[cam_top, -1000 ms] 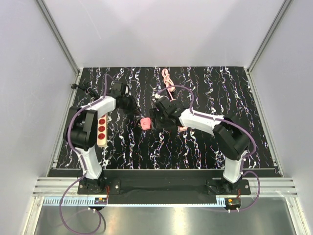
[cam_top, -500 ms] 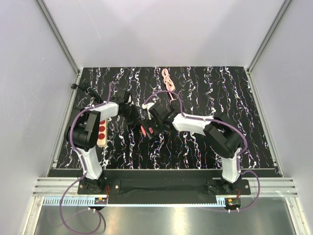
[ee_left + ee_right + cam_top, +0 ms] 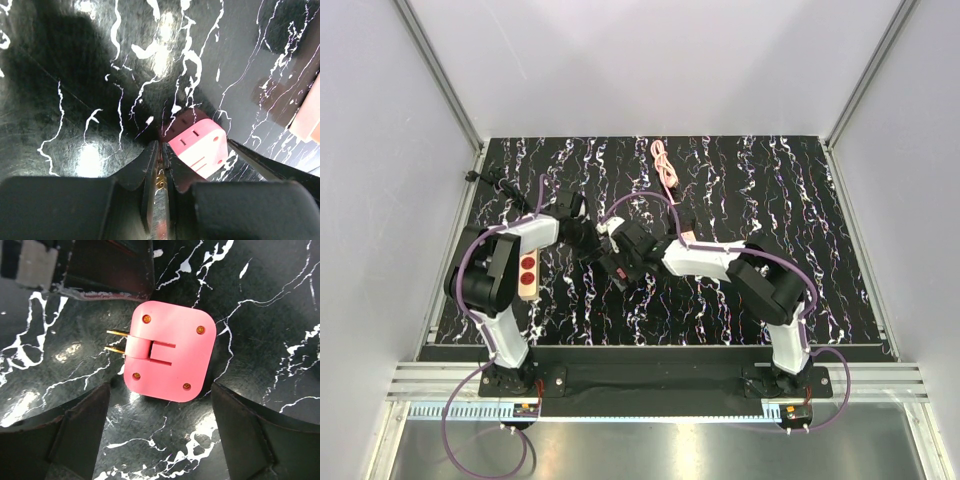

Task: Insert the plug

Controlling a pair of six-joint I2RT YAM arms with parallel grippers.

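On the table (image 3: 280,315) the plug (image 3: 170,352) lies between spread right fingers (image 3: 80,425); left fingers (image 3: 145,167) closed

The plug (image 3: 170,351) is smooth pink plastic with a soft satin shine. Its two prongs (image 3: 116,341) and four small rivets (image 3: 200,330) look like brass-coloured metal. The table (image 3: 260,315) is glossy black with white marble veins and reflects the light. The fingers (image 3: 75,430) of the right gripper (image 3: 160,388) are matt black plastic.
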